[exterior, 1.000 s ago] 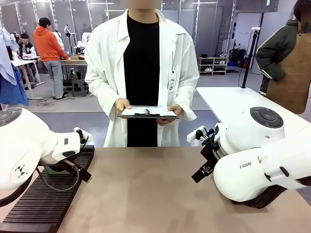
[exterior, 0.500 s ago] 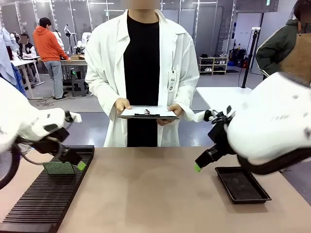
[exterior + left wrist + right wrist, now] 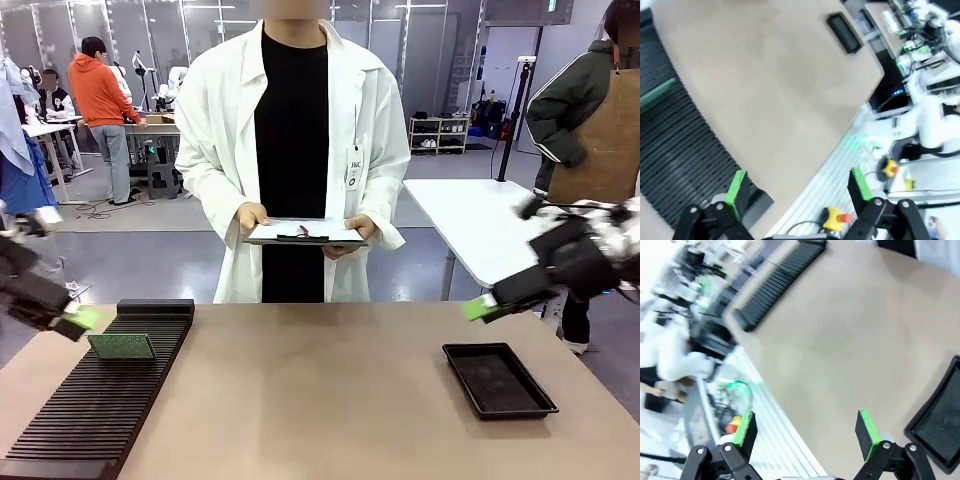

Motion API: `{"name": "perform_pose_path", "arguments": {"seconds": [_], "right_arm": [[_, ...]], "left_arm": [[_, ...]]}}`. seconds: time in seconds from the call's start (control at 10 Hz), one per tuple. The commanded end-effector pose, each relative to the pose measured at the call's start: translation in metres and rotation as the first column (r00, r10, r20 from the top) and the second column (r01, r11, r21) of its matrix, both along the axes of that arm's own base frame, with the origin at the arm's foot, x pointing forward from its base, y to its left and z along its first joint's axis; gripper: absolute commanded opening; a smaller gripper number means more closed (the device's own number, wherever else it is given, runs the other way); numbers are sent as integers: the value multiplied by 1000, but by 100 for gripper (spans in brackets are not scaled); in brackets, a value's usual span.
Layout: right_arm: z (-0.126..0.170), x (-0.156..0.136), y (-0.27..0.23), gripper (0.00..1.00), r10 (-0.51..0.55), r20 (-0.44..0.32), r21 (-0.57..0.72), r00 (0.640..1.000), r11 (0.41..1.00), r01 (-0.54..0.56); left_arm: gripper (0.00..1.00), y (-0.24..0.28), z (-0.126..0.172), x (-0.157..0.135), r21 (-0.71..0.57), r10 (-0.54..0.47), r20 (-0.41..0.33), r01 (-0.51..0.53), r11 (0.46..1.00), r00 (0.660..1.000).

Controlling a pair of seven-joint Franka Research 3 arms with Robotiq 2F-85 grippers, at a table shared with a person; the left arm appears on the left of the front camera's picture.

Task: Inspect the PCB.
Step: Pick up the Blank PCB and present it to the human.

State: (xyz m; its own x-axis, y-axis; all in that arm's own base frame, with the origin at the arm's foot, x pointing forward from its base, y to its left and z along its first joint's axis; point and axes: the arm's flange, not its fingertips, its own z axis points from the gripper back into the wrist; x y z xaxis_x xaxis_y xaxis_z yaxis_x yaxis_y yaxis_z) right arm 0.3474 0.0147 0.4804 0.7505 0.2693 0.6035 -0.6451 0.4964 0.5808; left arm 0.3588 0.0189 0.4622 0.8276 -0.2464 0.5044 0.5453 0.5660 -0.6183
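Observation:
The PCB (image 3: pixel 120 346), a small green board, stands in the slots of the black ribbed rack (image 3: pixel 95 410) on the table's left side. My left gripper (image 3: pixel 78 320) hangs blurred off the table's left edge, a little left of the PCB and apart from it. The left wrist view shows it open (image 3: pixel 797 187) with nothing between its green pads (image 3: pixel 736 186), and the PCB (image 3: pixel 657 94) as a green streak on the rack. My right gripper (image 3: pixel 484 308) hovers above the table's right side. It is open and empty (image 3: pixel 806 432) in the right wrist view.
A shallow black tray (image 3: pixel 498 378) lies on the table at the right, below the right gripper, its corner (image 3: pixel 940 425) at the right wrist view's lower right. Across the table a person in a white coat holds a clipboard (image 3: pixel 305 232) in both hands.
Both arms have swung outward from the table's middle: the left one off to the left, away from the rack, the right one up and to the right, uncovering the black tray.

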Motion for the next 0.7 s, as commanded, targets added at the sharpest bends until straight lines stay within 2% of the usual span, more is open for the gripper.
{"name": "perform_pose_path", "arguments": {"seconds": [0.0,0.1,0.2,0.3,0.4,0.5,0.6], "right_arm": [[-32,-35,-51,100,-7,-34,189,999,982,14],[-40,-50,-76,100,-40,-45,261,998,964,50],[-48,-64,-100,100,-92,-98,307,991,944,118],[-55,-77,-121,100,-120,-121,332,985,931,154],[-63,-93,-144,100,-154,-150,385,977,901,201],[-68,-101,-155,100,-177,-163,407,970,884,230],[-74,-111,-163,100,-190,-172,424,967,872,247]], "left_arm": [[100,53,-27,-24,-201,28,-31,-34,979,999],[100,82,-42,-40,-287,52,-13,-53,957,999],[100,109,-58,-54,-366,130,-8,-124,922,991],[100,128,-69,-69,-416,194,31,-164,894,981],[100,142,-83,-84,-483,250,15,-212,849,968],[100,151,-98,-94,-449,250,-109,-272,851,962],[100,160,-104,-106,-485,295,-102,-306,819,950]]}}
